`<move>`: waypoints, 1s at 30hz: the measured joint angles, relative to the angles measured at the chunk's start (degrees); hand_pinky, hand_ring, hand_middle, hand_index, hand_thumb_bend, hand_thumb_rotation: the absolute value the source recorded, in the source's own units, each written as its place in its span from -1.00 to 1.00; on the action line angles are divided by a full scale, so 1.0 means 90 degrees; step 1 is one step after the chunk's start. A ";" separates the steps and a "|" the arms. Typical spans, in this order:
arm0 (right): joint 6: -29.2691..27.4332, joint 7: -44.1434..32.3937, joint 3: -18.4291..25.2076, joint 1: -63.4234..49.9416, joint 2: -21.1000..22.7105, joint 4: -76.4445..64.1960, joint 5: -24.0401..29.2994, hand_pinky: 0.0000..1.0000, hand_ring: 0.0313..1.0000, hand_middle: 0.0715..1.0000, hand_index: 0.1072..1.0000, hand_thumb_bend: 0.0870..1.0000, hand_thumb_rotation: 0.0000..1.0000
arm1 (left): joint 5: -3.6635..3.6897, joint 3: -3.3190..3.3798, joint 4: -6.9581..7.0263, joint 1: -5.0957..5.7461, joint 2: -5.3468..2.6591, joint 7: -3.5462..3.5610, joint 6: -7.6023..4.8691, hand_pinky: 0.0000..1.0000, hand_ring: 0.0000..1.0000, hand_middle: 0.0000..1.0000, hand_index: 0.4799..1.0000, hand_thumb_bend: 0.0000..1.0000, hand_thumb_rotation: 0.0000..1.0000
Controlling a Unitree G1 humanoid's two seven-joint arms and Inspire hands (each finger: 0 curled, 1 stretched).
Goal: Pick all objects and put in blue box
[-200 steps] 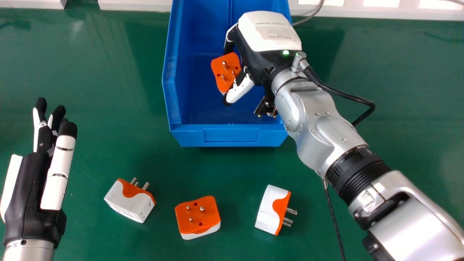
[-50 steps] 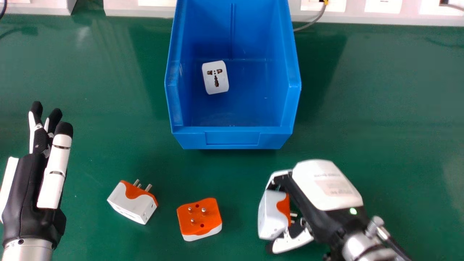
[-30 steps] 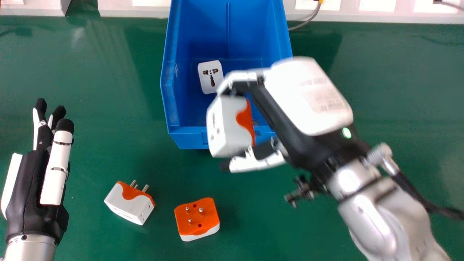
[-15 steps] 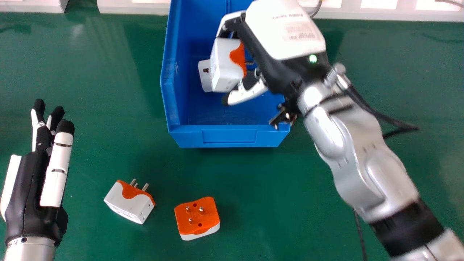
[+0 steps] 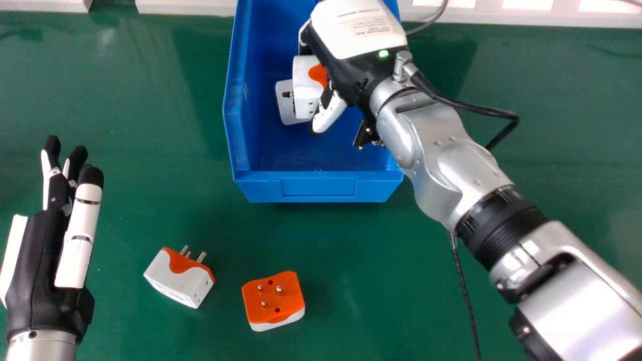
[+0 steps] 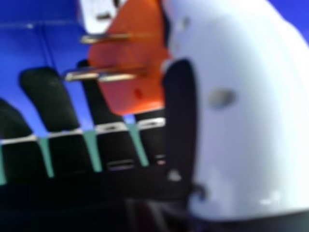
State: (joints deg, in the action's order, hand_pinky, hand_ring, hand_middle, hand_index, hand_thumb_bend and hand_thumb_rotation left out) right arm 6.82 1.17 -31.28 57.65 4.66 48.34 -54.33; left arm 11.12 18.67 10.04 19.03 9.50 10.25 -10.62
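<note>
Green bench (image 5: 150, 150) spreads beneath me, pale panels (image 5: 531, 15) behind it. Leftmost is my left hand (image 5: 37, 250), fingers straight and holding nothing. Next comes the left adapter (image 5: 175, 281), then the orange-faced adapter (image 5: 275, 296), prongs up. Beyond them stands the blue box (image 5: 318, 187), the white adapter (image 5: 285, 105) inside; over it, my right hand (image 5: 361, 37) pinches the held adapter (image 5: 304, 93) between thumb and fingers.

Beyond the shiny green tabletop (image 5: 150, 125) runs a white strip (image 5: 185, 7) with bright patches (image 5: 526, 4) toward the right.
</note>
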 measured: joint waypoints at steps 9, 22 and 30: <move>-0.0203 -0.0042 -0.0297 0.0324 -0.0188 0.0653 0.0210 -0.82 -0.75 -0.63 -0.16 -0.07 -0.77 | 0.0058 -0.0044 0.0147 0.0078 -0.0105 0.0000 0.0021 1.00 1.00 1.00 1.00 -0.33 0.71; 0.0285 0.0146 -0.0487 0.0556 -0.0493 0.1325 0.0373 0.46 0.67 0.77 0.69 0.00 0.47 | -0.0223 -0.0160 0.0272 0.0224 -0.0129 -0.0062 -0.0018 1.00 1.00 1.00 1.00 -0.24 0.81; 0.0361 0.0056 -0.0481 0.0547 -0.0430 0.0995 0.0585 0.89 1.00 1.00 1.00 0.17 0.79 | -0.0226 -0.0165 0.0285 0.0207 -0.0133 -0.0069 -0.0016 1.00 1.00 1.00 1.00 -0.23 0.79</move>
State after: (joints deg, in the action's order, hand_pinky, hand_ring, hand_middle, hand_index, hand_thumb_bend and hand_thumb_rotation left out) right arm 10.07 1.67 -35.60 62.57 0.79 57.29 -49.07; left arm 9.09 17.19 12.60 20.89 8.31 9.63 -10.77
